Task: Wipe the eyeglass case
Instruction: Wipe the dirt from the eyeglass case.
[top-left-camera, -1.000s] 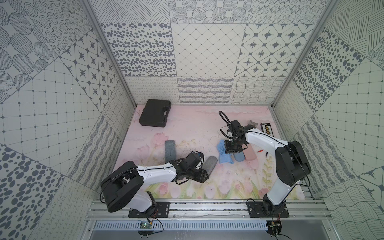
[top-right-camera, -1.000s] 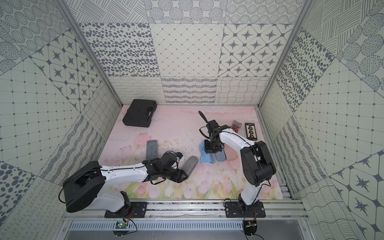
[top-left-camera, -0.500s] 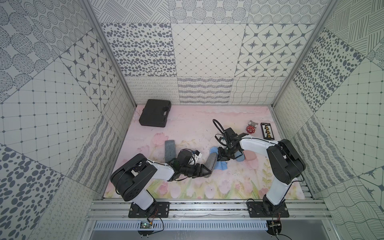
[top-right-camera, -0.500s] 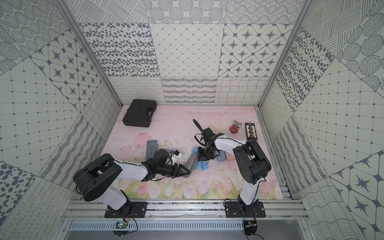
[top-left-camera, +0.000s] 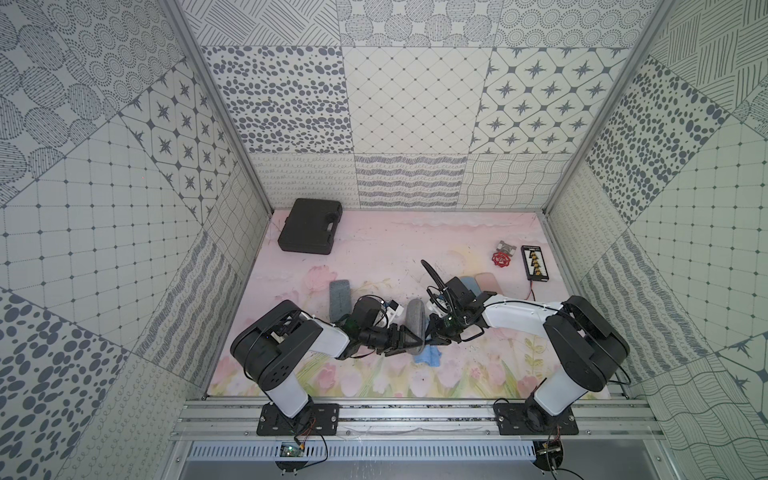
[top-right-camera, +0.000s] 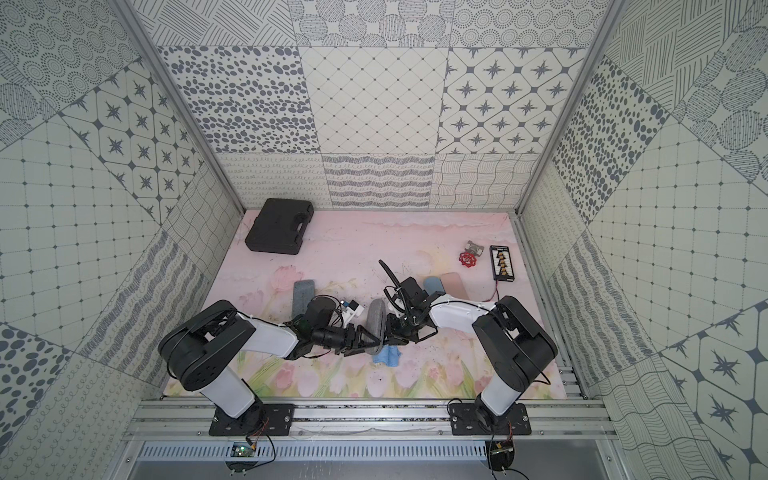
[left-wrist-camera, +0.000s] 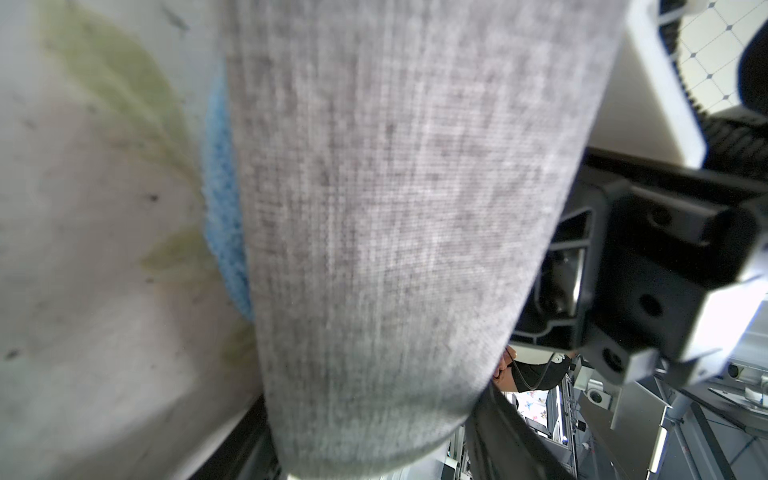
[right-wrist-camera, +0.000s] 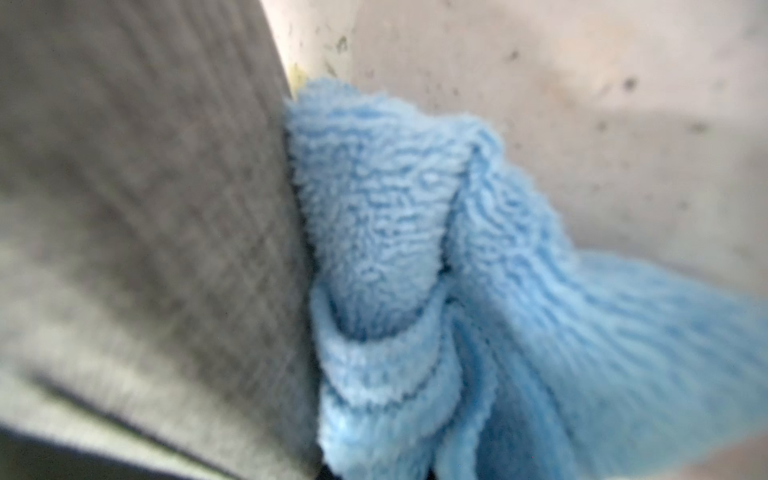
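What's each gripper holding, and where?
Left gripper: grey eyeglass case, by its near end. Right gripper: blue cloth, by a bunched part, against the case.

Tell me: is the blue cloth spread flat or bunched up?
Bunched up: the blue cloth shows deep folds in the right wrist view and touches the grey eyeglass case.

Blue cloth (top-left-camera: 428, 357) now against grey case (top-left-camera: 417, 322).

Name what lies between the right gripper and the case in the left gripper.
The blue cloth, held by the right gripper and bunched against the grey case; the right wrist view shows it.
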